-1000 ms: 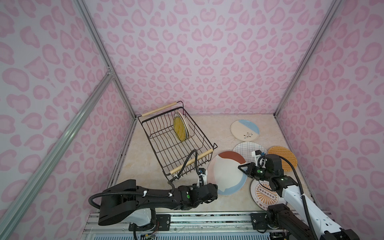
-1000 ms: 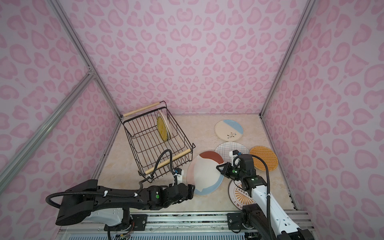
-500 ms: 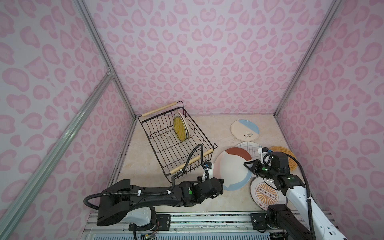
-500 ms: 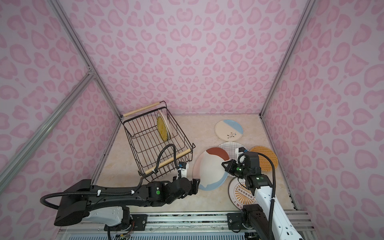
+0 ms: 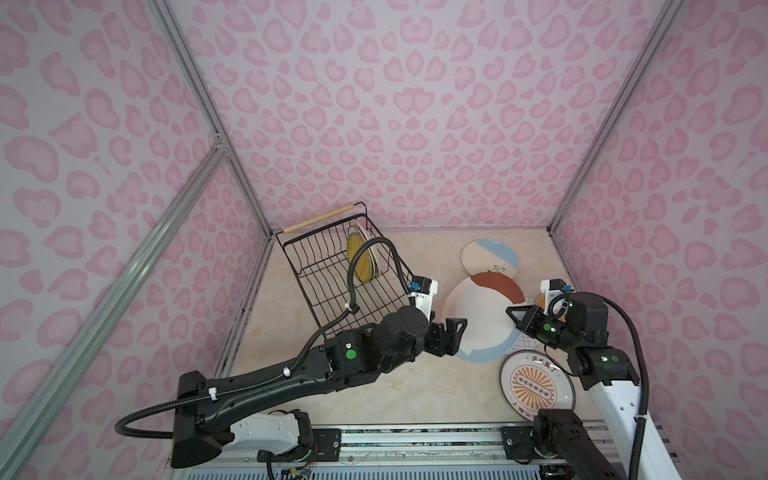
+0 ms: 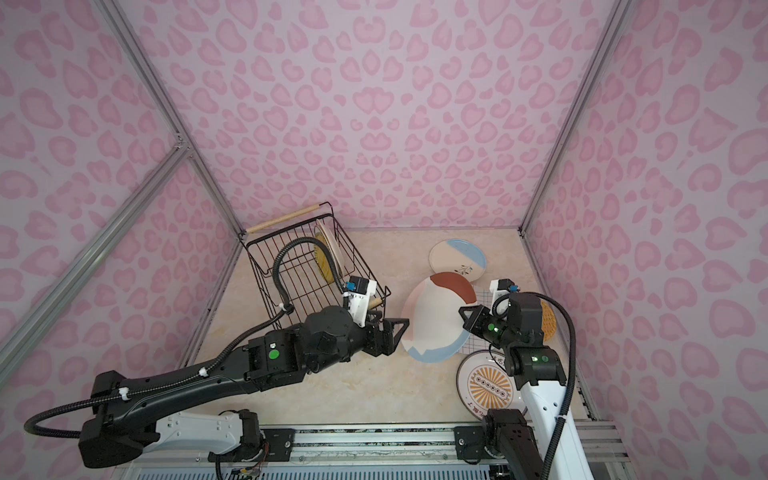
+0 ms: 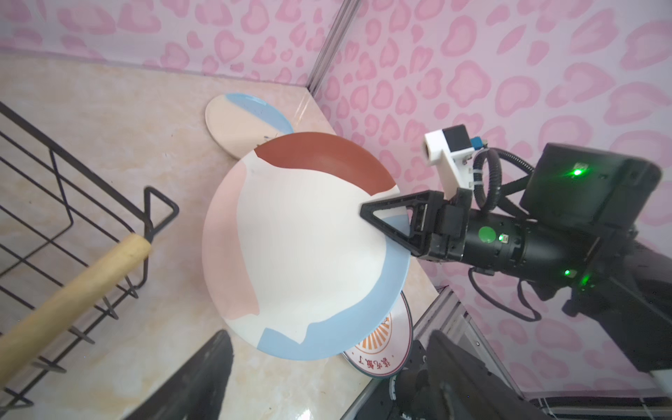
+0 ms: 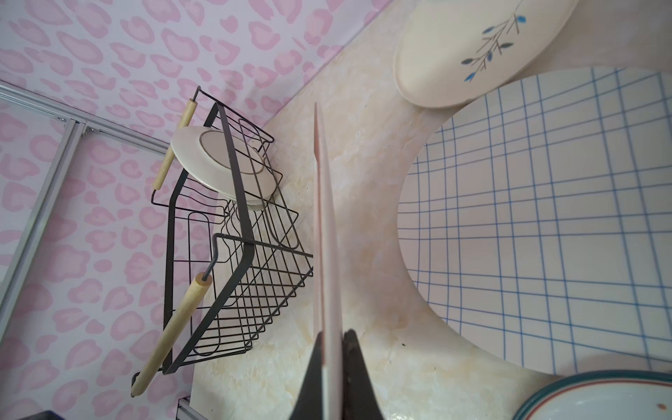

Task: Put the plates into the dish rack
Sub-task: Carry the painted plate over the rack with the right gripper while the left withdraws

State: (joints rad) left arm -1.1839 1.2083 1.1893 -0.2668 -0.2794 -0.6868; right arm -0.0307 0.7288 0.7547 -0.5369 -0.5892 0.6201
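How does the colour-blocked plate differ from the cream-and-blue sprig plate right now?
The colour-blocked plate is clamped at its rim by the right gripper and held tilted; the sprig plate lies flat, untouched. The colour-blocked plate has rust, pink, white and blue patches; the sprig plate is cream with a blue segment. Both are round and outside the dish rack.

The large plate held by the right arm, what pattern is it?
The large round plate: colour-blocked white, rust, pink, blue; best in left wrist view.
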